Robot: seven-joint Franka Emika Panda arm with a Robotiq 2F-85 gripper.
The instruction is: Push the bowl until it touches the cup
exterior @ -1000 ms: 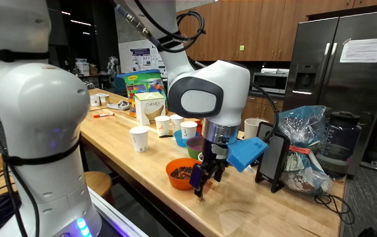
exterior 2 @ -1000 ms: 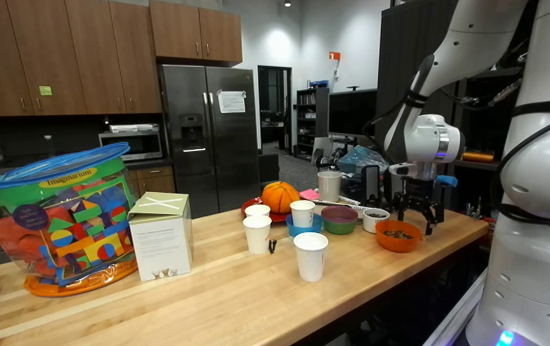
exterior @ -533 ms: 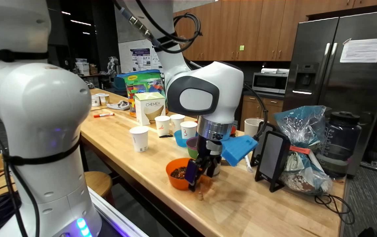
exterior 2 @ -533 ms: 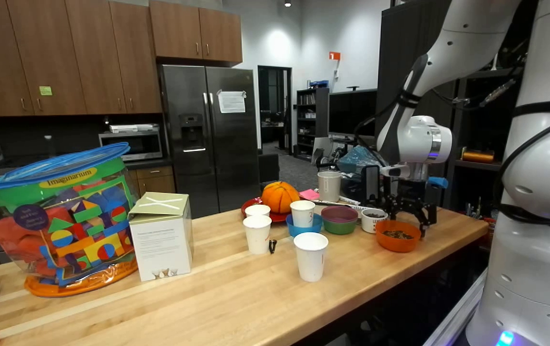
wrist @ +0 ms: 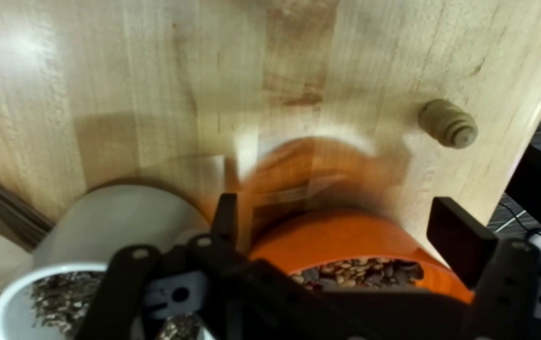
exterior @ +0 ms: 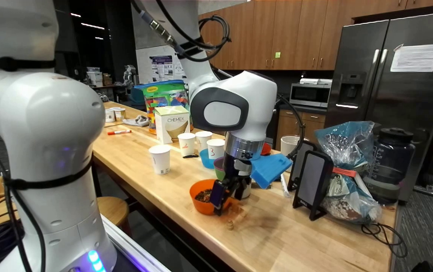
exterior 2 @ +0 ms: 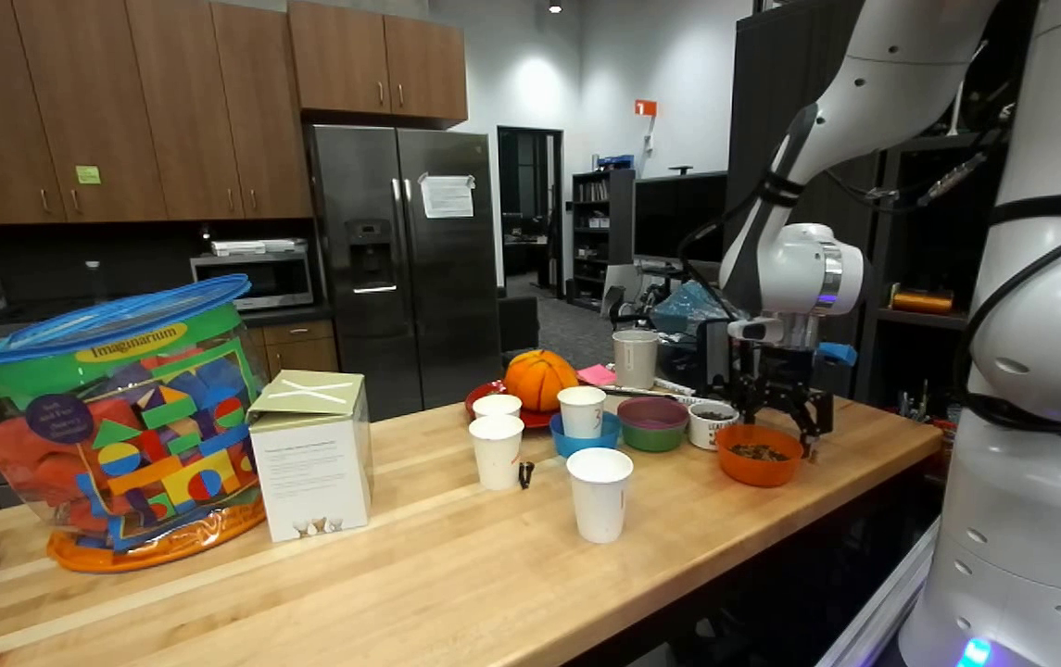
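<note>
The orange bowl (exterior 2: 757, 471), holding dark beans, sits on the wooden table between the spread fingers of my gripper (wrist: 336, 222). In an exterior view the open gripper (exterior: 229, 202) stands low over the bowl's side farther from the cups. Black fingers (wrist: 461, 241) flank the bowl's orange wall (wrist: 341, 236); contact cannot be told. A white tapered cup (exterior 2: 600, 500) stands alone near the table edge, well apart from the bowl. More white cups (exterior 2: 497, 459) stand farther along, one marked 3 (exterior 2: 583, 414) inside a blue bowl (exterior 2: 590, 444). Which cup is meant cannot be told.
A white pot (wrist: 128, 222) with dark contents sits beside the orange bowl, against the gripper's left side. Beyond it are a purple-green bowl (exterior 2: 653, 428) and a pumpkin (exterior 2: 539, 380). A small wooden piece (wrist: 447, 123) lies near the table edge. A black speaker (exterior: 312, 181) stands opposite.
My gripper has come down the table toward the cups and against the bowls. The orange bowl, white pot, purple-green bowl and blue bowl with its cup have all shifted slightly that way.
</note>
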